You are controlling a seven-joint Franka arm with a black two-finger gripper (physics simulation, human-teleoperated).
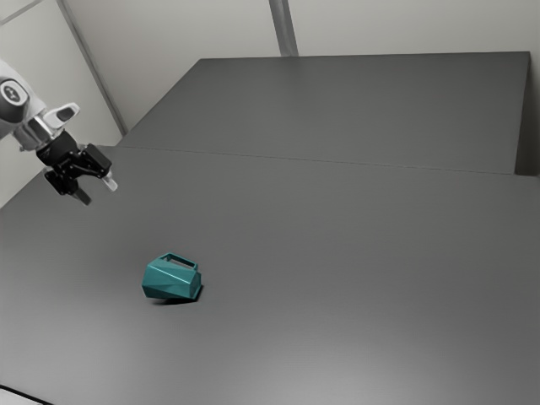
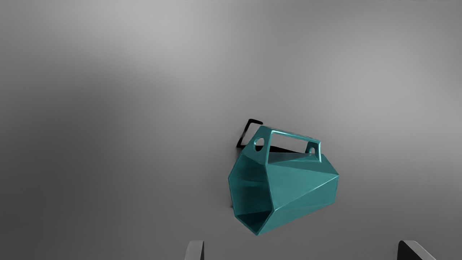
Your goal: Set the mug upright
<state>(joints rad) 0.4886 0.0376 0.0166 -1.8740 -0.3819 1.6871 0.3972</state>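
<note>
One mug (image 1: 170, 280) on its side on table (image 1: 337, 253), exterior view; claw (image 1: 98, 192) raised, nearer exterior view's left

Wrist view: fingers (image 2: 195, 251) wide apart, mug ungripped; likely approach step, next calls for descending, gripping, tipping upright

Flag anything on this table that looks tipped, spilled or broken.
The teal mug looks wrong: it lies on its side on the gray table, its mouth facing sideways instead of up and its handle uppermost. I see no spill or breakage.

Pale walls (image 1: 169, 38), dark grey table (image 1: 354, 270).
</note>
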